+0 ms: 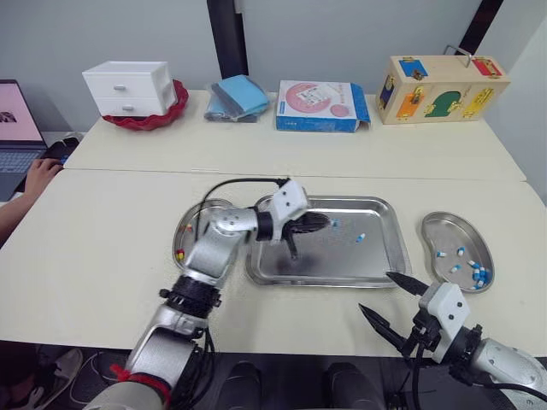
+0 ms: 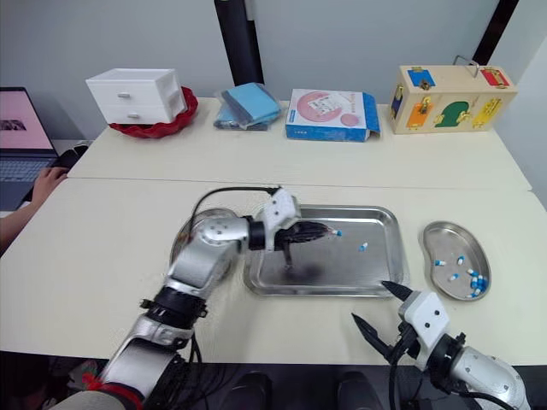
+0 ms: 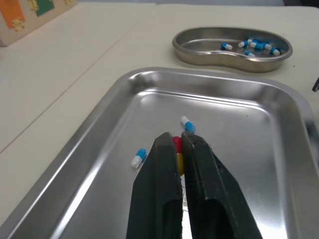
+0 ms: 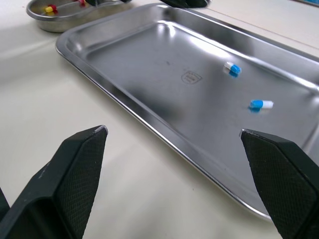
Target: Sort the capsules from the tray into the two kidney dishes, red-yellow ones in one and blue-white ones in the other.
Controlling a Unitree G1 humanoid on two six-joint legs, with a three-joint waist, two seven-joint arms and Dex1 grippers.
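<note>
"As you look down at the table (image 1: 94, 256), what has your left claw (image 3: 178, 140) got?"

"It's pinched nearly closed on a red-yellow capsule (image 3: 177, 152), over the steel tray (image 1: 342, 256). Two blue-white capsules (image 1: 360, 237) lie loose on the tray floor just beside it."

"And the right claw (image 1: 376, 292)?"

"Spread wide, holding nothing, at the table's near edge by the tray's right corner."

"The dishes?"

"The right kidney dish (image 1: 434, 225) sits beside the tray with a blue-white cluster (image 1: 477, 275) in it. The left kidney dish (image 1: 180, 232), partly behind my arm, has a few red-yellow capsules (image 4: 49, 8)."

"The room?"

"This cream table butts against a second table (image 1: 256, 145). On it stand a white drawer box (image 1: 128, 85) in a red bowl (image 1: 162, 118), folded blue cloths (image 1: 238, 96), a blue-and-pink carton (image 1: 320, 104) and a wooden latch box (image 1: 440, 85), below a grey wall (image 1: 342, 34). Far left are a laptop (image 1: 15, 128) and a person's hand (image 1: 41, 177)."
</note>
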